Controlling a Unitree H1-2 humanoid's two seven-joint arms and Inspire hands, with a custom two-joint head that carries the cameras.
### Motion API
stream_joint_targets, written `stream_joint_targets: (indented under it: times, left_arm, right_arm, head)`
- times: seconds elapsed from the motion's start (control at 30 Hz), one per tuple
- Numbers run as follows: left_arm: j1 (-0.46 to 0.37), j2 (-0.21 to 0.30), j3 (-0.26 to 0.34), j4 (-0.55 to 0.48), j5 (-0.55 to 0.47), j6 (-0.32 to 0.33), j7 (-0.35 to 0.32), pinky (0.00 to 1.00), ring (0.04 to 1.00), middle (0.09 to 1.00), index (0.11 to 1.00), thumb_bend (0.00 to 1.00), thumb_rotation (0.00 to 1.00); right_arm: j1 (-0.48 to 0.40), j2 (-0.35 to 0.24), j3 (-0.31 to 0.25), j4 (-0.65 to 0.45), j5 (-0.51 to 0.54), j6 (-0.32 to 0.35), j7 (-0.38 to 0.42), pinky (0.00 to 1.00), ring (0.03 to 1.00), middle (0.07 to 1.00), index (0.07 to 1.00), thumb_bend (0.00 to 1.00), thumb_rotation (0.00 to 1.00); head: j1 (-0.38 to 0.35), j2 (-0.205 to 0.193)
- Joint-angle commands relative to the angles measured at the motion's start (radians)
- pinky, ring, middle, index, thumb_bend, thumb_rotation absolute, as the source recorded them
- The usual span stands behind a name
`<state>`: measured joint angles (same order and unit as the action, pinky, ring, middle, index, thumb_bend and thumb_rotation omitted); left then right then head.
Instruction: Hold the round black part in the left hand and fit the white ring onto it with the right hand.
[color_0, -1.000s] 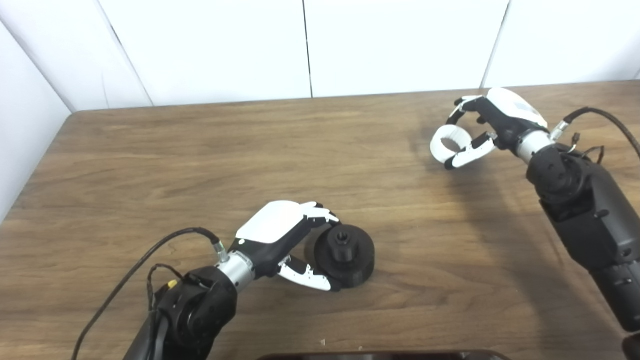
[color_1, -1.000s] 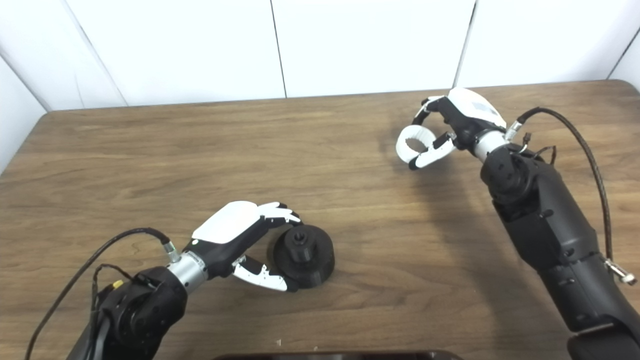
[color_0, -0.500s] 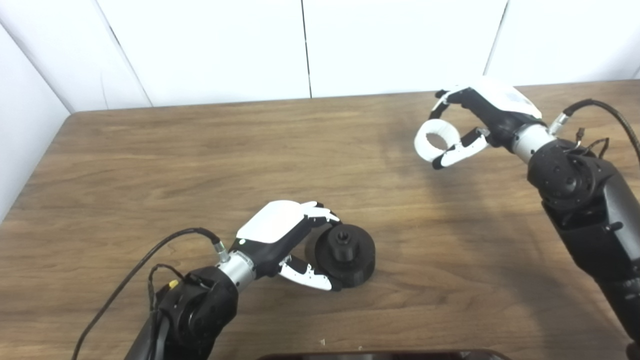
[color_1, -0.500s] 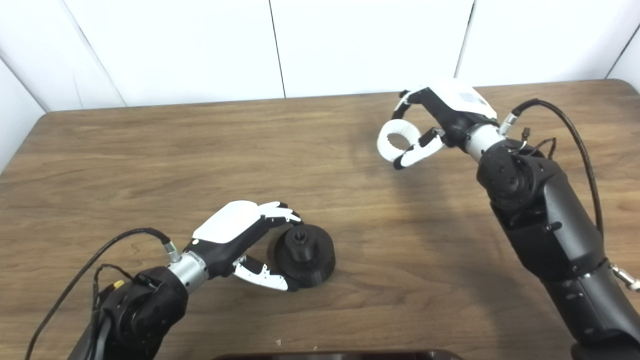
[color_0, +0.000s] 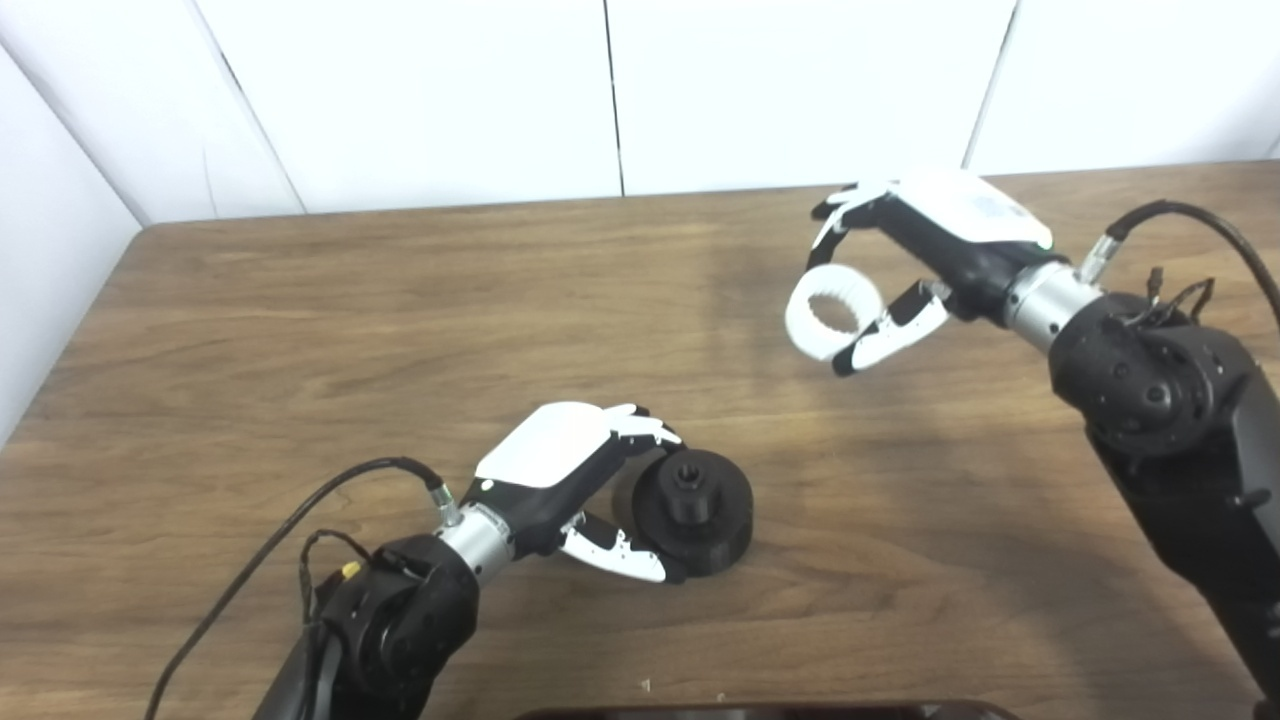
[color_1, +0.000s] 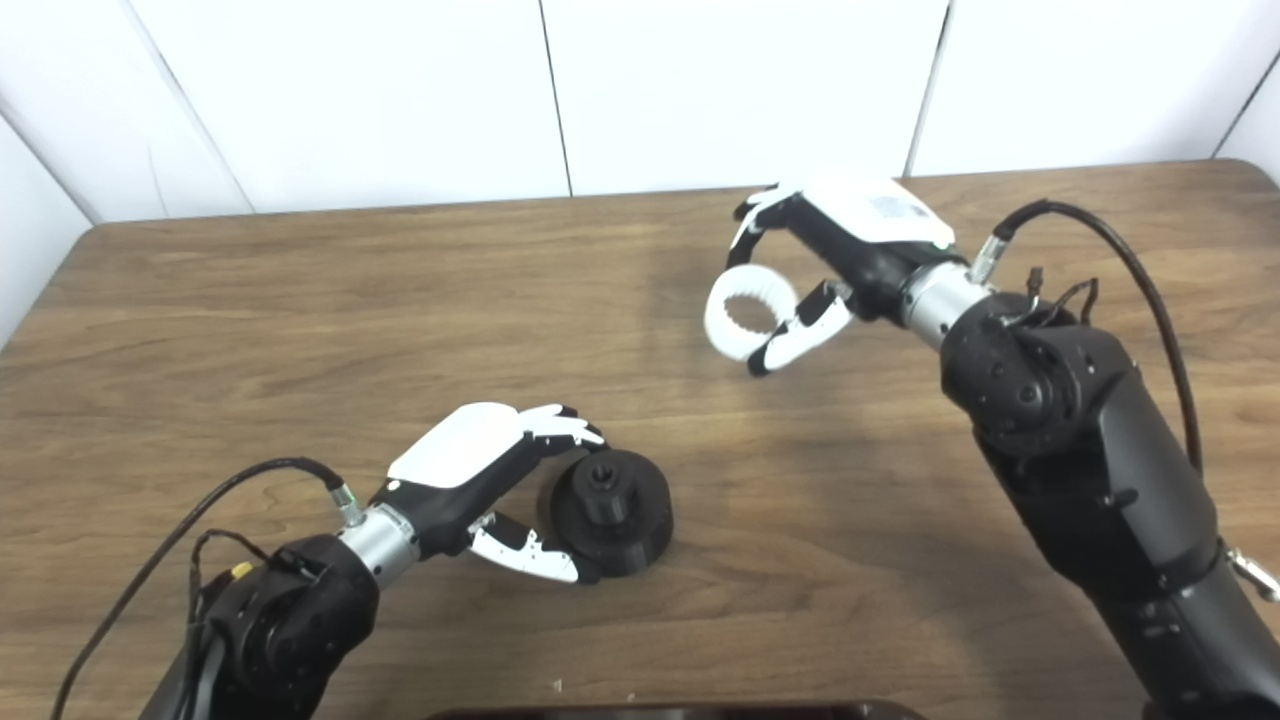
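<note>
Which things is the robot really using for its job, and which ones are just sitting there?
Using for the job:
- round black part, on the table, gripped by the left hand
- white ring, held up in the air by the right hand

Just sitting there:
- wooden table
- dark object at the near table edge, too cut off to identify

The table (color_0: 300, 330) looks like brown wood with a visible grain and a smooth, slightly shiny finish. The round black part (color_0: 695, 510) seems matt black plastic. The white ring (color_0: 833, 312) is smooth white plastic, ribbed inside. Both hands, left hand (color_0: 570, 470) and right hand (color_0: 920, 250), have glossy white and black plastic shells and metal wrists.
</note>
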<state>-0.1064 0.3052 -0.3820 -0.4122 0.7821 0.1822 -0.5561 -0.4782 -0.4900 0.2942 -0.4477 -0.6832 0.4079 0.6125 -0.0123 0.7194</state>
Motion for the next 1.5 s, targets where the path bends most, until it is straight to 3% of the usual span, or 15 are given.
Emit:
stream_joint_targets:
  times: [0.0,0.6,1.03,1.47]
  left_arm:
    - [-0.02,-0.004,-0.002,-0.008,-0.003,-0.007,0.004,0.8,0.937,0.871,0.732,0.64,0.44]
    - [-0.025,0.003,-0.001,-0.005,-0.009,-0.015,0.001,0.8,0.937,0.872,0.736,0.64,0.44]
    - [-0.027,-0.001,-0.004,-0.012,-0.004,-0.014,-0.002,0.8,0.935,0.87,0.739,0.64,0.44]
    - [-0.031,0.0,-0.002,-0.01,-0.006,-0.013,-0.005,0.8,0.934,0.868,0.739,0.64,0.45]
  right_arm:
    - [-0.03,0.009,-0.007,-0.063,-0.011,0.01,0.01,0.82,0.93,0.857,0.493,0.52,0.16]
    - [-0.011,0.122,0.042,-0.201,-0.064,0.054,0.121,0.87,0.94,0.866,0.493,0.52,0.16]
    - [0.014,0.181,0.075,-0.182,-0.078,0.031,0.122,0.83,0.933,0.867,0.493,0.52,0.16]
    - [0.026,0.191,0.081,-0.161,-0.076,0.032,0.126,0.85,0.944,0.869,0.493,0.52,0.16]
  head:
    - [-0.001,0.001]
    - [-0.003,0.003]
    - [0.0,0.008]
    - [-0.001,0.008]
